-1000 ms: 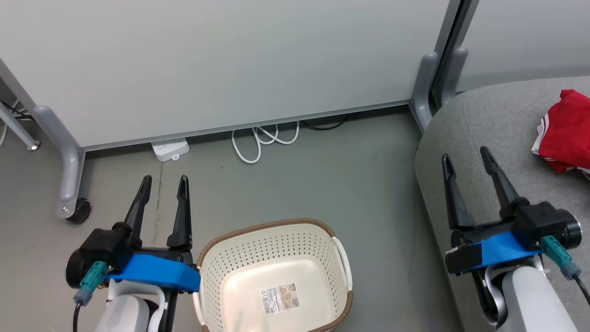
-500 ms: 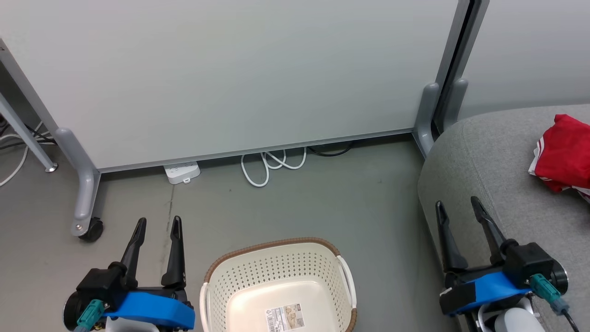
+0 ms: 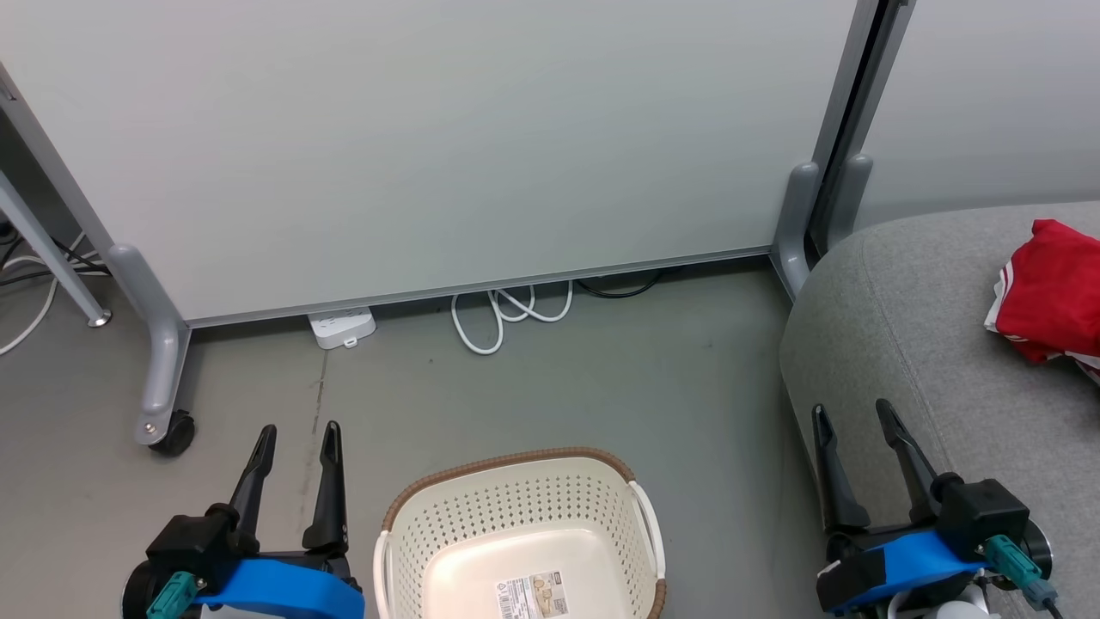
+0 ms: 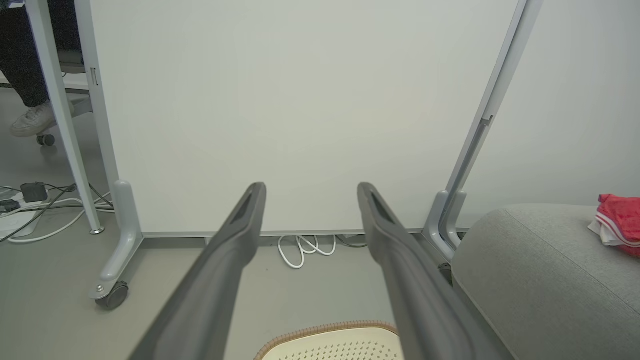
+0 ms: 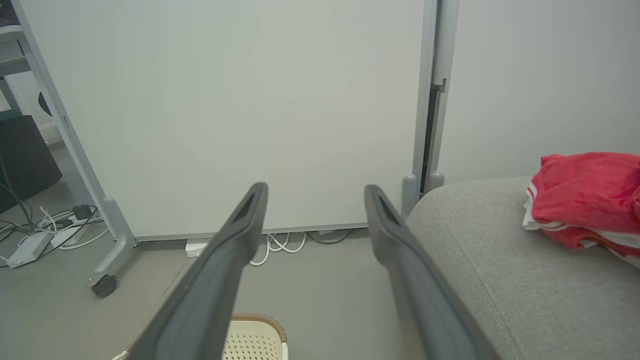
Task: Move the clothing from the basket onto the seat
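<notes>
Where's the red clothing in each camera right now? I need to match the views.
Head view: clothing at the right edge, on the seat.
Left wrist view: clothing at far right, mid-height.
Right wrist view: clothing at right, mid-height.
Shared landmark: looped white cable under the partition.

The grey floor (image 3: 601,387) bore the basket (image 3: 516,503), a white cable (image 3: 498,314) and a power strip (image 3: 342,327), while the seat (image 3: 928,344) carried the clothing (image 3: 1053,288).

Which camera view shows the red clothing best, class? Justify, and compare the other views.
The right wrist view: the clothing appears largest, folds and white stripes clear, lying on the seat. The head view crops it at its right edge; the left wrist view shows a small part.
</notes>
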Available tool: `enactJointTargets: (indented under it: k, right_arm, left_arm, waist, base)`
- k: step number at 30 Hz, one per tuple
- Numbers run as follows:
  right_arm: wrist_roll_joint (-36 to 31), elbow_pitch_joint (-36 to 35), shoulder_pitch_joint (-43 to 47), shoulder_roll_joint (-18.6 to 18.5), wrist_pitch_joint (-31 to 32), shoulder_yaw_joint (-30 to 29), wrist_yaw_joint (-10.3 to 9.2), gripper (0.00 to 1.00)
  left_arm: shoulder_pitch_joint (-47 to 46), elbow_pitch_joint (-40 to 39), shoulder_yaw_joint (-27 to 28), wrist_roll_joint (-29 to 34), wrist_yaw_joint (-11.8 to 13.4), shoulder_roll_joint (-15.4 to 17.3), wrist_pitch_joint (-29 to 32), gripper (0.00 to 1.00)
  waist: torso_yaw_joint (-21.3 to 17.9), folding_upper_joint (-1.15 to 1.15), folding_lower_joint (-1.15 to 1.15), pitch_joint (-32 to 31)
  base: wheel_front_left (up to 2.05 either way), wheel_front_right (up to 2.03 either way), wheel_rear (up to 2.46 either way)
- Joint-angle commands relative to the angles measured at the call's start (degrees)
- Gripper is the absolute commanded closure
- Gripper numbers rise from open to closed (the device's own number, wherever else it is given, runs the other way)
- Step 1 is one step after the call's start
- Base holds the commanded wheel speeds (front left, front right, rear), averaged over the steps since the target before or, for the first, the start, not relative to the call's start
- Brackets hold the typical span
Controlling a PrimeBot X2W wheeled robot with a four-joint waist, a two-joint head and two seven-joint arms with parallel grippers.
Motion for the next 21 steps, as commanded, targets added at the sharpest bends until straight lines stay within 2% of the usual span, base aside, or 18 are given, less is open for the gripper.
enactJointTargets:
  k: [1, 8, 9, 12, 21]
  right_arm:
    - [0.20, 0.11, 0.85, 0.36, -0.03, -0.12, -0.02, 0.00]
    - [0.29, 0.68, 0.75, 0.62, -0.02, -0.05, -0.03, 0.00]
    - [0.14, 0.61, 0.06, 0.36, 0.01, -0.01, 0.01, 1.00]
    - [0.09, 2.27, 0.81, 0.36, 0.07, 0.03, 0.01, 1.00]
    - [10.75, 2.03, 0.27, 0.44, 3.03, -1.21, 0.01, 1.00]
  left_arm:
    - [0.56, 0.17, 0.15, -0.03, 0.16, 0.12, -0.17, 0.00]
    - [0.62, 0.66, -0.19, -0.15, -0.13, 0.13, -0.17, 0.00]
    - [0.06, 0.58, -0.29, -0.15, -0.03, -0.02, 0.00, 1.00]
    - [0.96, 2.32, -0.45, -0.11, -0.01, -0.21, 0.33, 1.00]
    - [0.60, 2.02, 1.16, -9.68, -0.36, -0.17, 3.22, 1.00]
  waist:
    - [-0.07, 0.00, 0.00, -0.01]
    - [-0.27, 0.00, 0.00, -0.15]
    - [-0.27, 0.00, 0.01, -0.15]
    - [-0.28, 0.00, 0.01, -0.15]
    - [-0.30, 0.00, 0.01, -0.12]
  base:
    - [0.00, 0.00, 0.00]
    - [0.00, 0.00, 0.00]
    - [0.00, 0.00, 0.00]
    - [0.00, 0.00, 0.00]
    - [0.00, 0.00, 0.00]
